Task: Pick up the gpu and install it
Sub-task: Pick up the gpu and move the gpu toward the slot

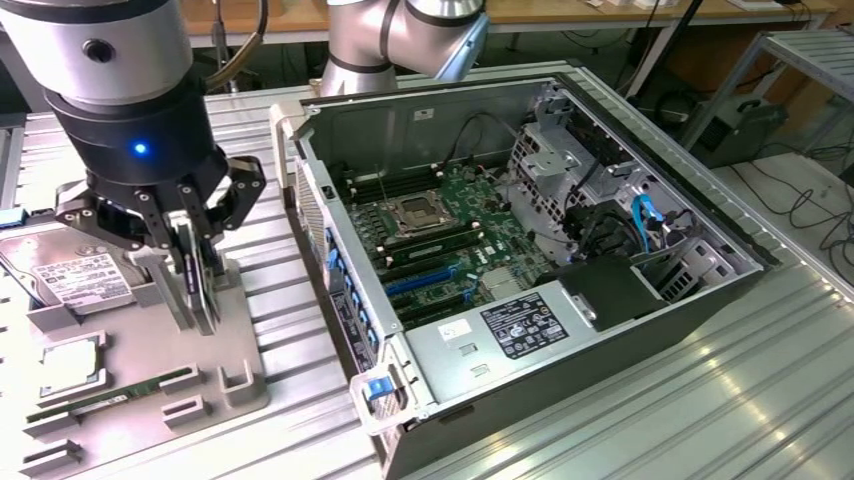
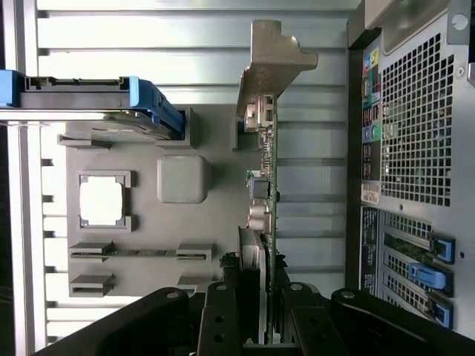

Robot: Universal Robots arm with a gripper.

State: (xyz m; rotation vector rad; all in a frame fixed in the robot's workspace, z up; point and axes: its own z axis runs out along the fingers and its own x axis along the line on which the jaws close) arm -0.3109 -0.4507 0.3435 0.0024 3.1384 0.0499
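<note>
1. Wrist view: the gpu, a green circuit card seen edge-on with a silver bracket, stands upright over the grey tray, pinched by the black gripper.
2. The white label on the silver hard drive carries writing too small to read.
3. Exterior view: at nine o'clock from the open black computer case, the tray holds that drive and a narrow green RAM stick; the case holds a green motherboard.

Ribbed metal tabletop, glare-lit; wooden bench behind; cables on floor.
</note>
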